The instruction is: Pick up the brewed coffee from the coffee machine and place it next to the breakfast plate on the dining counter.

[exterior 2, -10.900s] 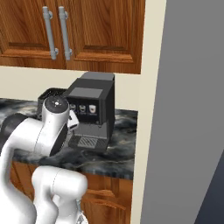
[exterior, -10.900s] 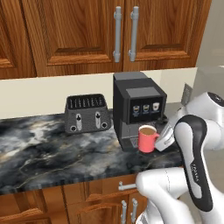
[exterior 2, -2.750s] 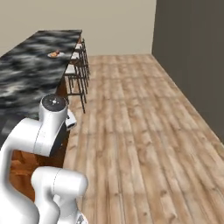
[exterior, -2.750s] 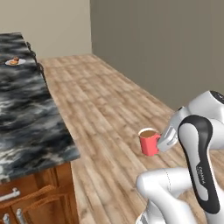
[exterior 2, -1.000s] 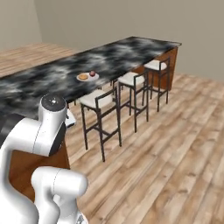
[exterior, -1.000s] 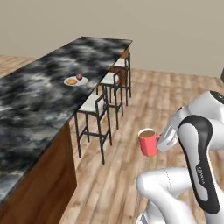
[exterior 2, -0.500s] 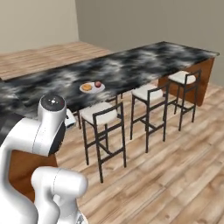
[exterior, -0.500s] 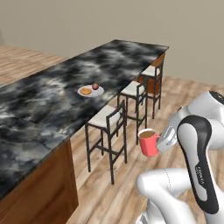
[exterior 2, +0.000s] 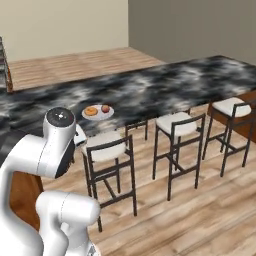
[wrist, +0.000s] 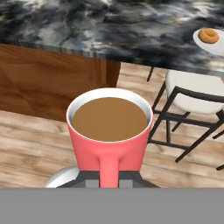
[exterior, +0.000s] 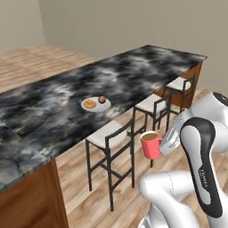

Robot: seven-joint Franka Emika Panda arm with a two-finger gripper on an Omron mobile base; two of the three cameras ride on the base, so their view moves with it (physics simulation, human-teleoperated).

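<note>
Home kitchen dining area, long marbled dining counter [exterior: 67,107], 3 dark-framed stools [exterior 2: 180,127] with pale seats, breakfast plate [exterior: 95,104] with doughnut and apple, wood-plank floor [exterior 2: 210,210]

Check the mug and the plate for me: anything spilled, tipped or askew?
Nothing stands out. The red mug sits upright in the end effector, coffee level below the rim. The breakfast plate lies flat on the dining counter.

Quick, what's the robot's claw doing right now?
Claw: closed on the red mug of coffee, holding it up above the floor.
</note>
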